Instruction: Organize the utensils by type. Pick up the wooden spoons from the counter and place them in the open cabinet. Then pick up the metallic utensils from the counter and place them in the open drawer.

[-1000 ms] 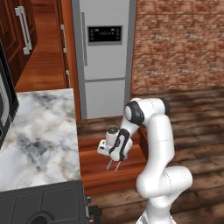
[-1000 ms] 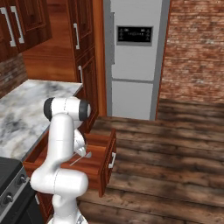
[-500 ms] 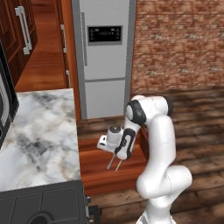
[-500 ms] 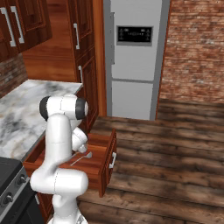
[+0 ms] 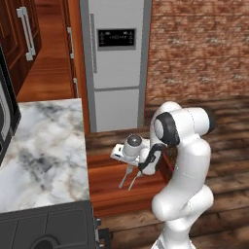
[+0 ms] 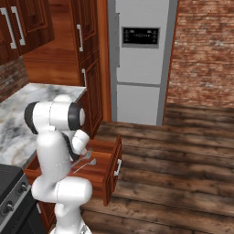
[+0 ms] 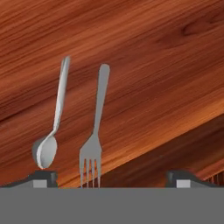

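Observation:
Two metallic utensils lie side by side on the wood bottom of the open drawer (image 5: 109, 182): a spoon (image 7: 54, 127) and a fork (image 7: 94, 135), also seen as thin silver utensils (image 5: 127, 179) (image 6: 84, 165). My gripper (image 7: 111, 177) hovers just above them, open, with nothing between its fingertips (image 7: 41, 177). The hand (image 5: 130, 148) hangs over the drawer (image 6: 100, 169). The white marble counter (image 5: 44, 146) lies left of the drawer. The wooden spoons and the open cabinet are out of view.
A steel fridge (image 5: 116, 63) stands behind the drawer, with tall reddish-brown cabinets (image 6: 89, 68) beside it. A dark stove (image 5: 44, 226) sits at the counter's near end. The wood floor (image 6: 183, 164) stretches right of the drawer front (image 6: 114, 169).
My jaws have spread to full width and the hand has lifted slightly over the drawer. The fork now lies free beside the spoon.

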Controlling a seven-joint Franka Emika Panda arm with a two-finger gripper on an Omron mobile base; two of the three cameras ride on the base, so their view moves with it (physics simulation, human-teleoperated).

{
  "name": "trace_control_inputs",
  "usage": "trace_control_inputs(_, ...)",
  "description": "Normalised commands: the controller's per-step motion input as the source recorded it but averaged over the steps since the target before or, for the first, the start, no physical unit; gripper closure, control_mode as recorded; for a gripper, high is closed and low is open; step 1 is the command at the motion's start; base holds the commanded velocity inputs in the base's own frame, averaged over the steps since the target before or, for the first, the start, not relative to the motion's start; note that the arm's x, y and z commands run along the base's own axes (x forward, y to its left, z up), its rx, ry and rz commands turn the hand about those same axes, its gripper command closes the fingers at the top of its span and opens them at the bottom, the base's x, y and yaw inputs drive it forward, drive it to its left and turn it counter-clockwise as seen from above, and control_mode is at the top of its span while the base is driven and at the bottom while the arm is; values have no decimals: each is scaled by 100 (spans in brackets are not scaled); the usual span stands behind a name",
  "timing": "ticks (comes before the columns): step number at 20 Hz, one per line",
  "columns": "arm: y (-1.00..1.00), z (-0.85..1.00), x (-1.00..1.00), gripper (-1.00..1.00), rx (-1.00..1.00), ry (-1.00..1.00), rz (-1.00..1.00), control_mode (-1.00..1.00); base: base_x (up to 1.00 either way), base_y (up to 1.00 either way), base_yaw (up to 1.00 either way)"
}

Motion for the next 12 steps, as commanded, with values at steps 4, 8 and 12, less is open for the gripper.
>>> trace_control_inputs(4, -1, 100, -37, -100, -8, -15, -2, -100, 0, 0, 0)
trace_control_inputs(8, -2, 100, -20, -100, -11, -1, -1, -100, 0, 0, 0)
trace_control_inputs(12, -12, 100, -6, -100, -8, 5, 0, -100, 0, 0, 0)
